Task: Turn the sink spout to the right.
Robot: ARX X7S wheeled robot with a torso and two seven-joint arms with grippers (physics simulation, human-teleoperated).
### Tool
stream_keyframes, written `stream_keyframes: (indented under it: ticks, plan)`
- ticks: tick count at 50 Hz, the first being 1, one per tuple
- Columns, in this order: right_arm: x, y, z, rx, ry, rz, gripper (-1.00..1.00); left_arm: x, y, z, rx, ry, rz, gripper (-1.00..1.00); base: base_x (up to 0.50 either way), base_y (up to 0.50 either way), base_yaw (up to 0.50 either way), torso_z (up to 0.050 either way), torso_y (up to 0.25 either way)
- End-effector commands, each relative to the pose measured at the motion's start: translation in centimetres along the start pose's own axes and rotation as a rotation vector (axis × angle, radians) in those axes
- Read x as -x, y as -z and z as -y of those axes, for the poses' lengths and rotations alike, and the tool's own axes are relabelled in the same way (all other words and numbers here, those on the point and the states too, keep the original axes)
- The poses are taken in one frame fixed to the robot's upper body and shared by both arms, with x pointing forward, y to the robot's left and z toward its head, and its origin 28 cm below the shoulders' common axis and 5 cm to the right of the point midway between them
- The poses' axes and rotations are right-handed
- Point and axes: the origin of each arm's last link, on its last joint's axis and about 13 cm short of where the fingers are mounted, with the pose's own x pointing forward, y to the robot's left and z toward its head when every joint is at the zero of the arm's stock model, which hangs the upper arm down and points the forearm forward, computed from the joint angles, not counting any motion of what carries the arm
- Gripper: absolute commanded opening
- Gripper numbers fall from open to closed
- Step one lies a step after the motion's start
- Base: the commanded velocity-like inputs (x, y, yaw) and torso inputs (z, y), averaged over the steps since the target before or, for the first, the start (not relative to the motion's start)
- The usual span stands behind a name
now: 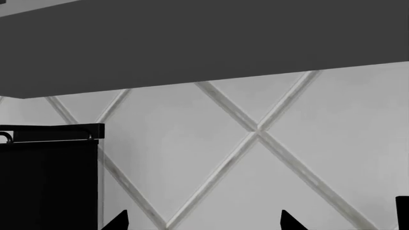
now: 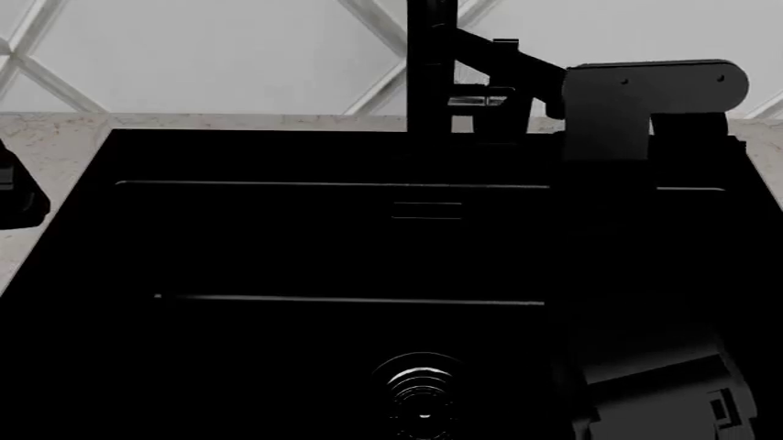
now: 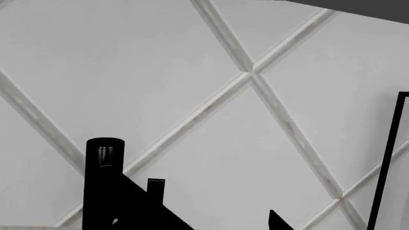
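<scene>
Your right arm (image 2: 648, 101) sits just right of the sink spout (image 2: 431, 64) at sink (image 2: 245, 156) rear, spout arm angling toward it; pincer state can't be told, left arm (image 2: 18, 197) far off.

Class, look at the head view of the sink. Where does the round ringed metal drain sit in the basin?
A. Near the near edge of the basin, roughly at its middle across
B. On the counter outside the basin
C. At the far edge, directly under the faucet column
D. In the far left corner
A: the drain lies low in the head view, in the near part of the sink, well away from the sink spout at the far edge.
</scene>
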Motion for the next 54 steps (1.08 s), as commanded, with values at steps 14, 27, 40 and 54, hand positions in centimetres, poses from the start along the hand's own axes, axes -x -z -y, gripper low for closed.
stream_keyframes:
  ticks: [14,27,40,54]
  plan:
    - [-0.6,0.6,1.1,0.013,0.055,-0.027,1.00,0.0,0.1,0.0,-0.001,0.000,0.000,1.00,0.00,0.00,0.00,0.000,0.000]
    - [-0.9,0.9,1.6,0.023,0.095,-0.029,1.00,0.0,0.1,0.0,-0.001,0.000,-0.001,1.00,0.00,0.00,0.00,0.000,0.000]
    - [-1.3,0.6,2.0,0.031,0.113,-0.024,1.00,0.0,0.1,0.0,-0.004,0.000,-0.004,1.00,0.00,0.00,0.00,0.000,0.000]
    - [-1.6,1.1,2.5,0.041,0.128,-0.047,1.00,0.0,0.1,0.0,-0.003,0.002,-0.006,1.00,0.00,0.00,0.00,0.000,0.000]
